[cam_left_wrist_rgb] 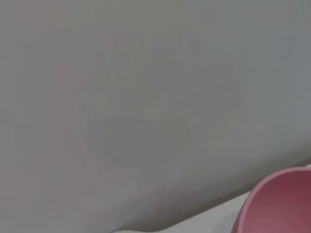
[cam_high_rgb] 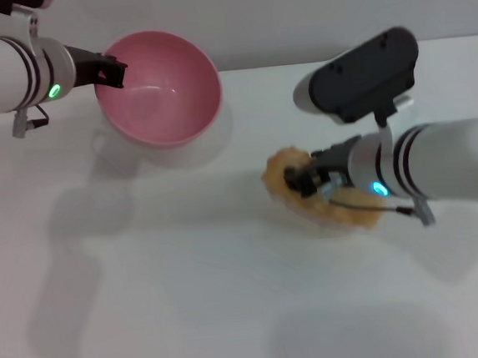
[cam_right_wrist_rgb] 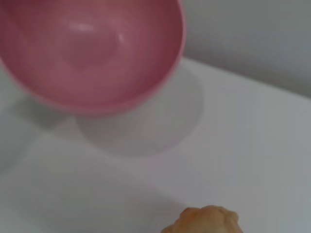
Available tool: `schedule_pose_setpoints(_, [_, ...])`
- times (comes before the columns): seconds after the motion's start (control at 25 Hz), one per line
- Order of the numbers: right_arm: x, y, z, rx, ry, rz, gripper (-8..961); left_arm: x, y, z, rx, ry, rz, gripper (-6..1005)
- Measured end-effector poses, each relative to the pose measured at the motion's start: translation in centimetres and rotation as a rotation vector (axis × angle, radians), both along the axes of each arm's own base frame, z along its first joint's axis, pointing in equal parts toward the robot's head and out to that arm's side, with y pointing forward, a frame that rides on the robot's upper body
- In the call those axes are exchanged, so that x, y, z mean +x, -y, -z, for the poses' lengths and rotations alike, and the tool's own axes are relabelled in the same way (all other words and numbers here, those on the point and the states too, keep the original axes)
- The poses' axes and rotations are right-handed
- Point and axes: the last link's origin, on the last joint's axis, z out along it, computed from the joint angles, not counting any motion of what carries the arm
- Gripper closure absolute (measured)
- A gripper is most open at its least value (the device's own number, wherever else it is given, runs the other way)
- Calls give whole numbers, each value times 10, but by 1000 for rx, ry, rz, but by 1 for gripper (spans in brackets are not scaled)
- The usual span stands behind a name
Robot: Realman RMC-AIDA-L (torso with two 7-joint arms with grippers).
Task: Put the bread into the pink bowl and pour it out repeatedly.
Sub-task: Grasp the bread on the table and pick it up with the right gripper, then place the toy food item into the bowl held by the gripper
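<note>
The left gripper (cam_high_rgb: 112,71) holds the pink bowl (cam_high_rgb: 164,89) by its rim, 1 finger pinching the near-left edge. The bowl is lifted off the white table (cam_high_rgb: 188,267) and tilted, its glossy inside turned toward the robot's right, and its shadow falls on the table below it. Nothing lies inside the bowl. In the left wrist view only a part of the bowl's rim (cam_left_wrist_rgb: 277,204) shows at a corner, with the grey wall behind it.

The bread (cam_high_rgb: 320,197) lies on the table, well apart from the bowl and to its right. The right gripper (cam_high_rgb: 302,180) is down at the bread, its dark fingers against the top of the orange-golden crust; whether they are spread or pinching the loaf cannot be told. The right forearm crosses over the right end of the loaf. The right wrist view shows the tilted bowl (cam_right_wrist_rgb: 92,53) above its shadow and 1 end of the bread (cam_right_wrist_rgb: 206,221) at the frame's edge.
</note>
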Motion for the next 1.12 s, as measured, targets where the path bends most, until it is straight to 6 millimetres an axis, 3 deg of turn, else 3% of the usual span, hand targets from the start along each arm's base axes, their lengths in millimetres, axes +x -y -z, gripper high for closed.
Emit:
schedule_pose_setpoints(0.32, [-55,-7,-35,91,4,-163,540,6,6,15,-39,-9,20,930])
schedule_pose_setpoints(0.52, [-76,-12,-43,116,4,-230,564,14,13,30,-74,-6,35,930])
schedule_pose_setpoints(0.72, [-84,-19,-41,124,33,-270,597,24,21,42,-102,0,60,929])
schedule_pose_setpoints(1.12, [-78,-31,-30,126,36,-293,696,42,34,53,-136,15,106,928])
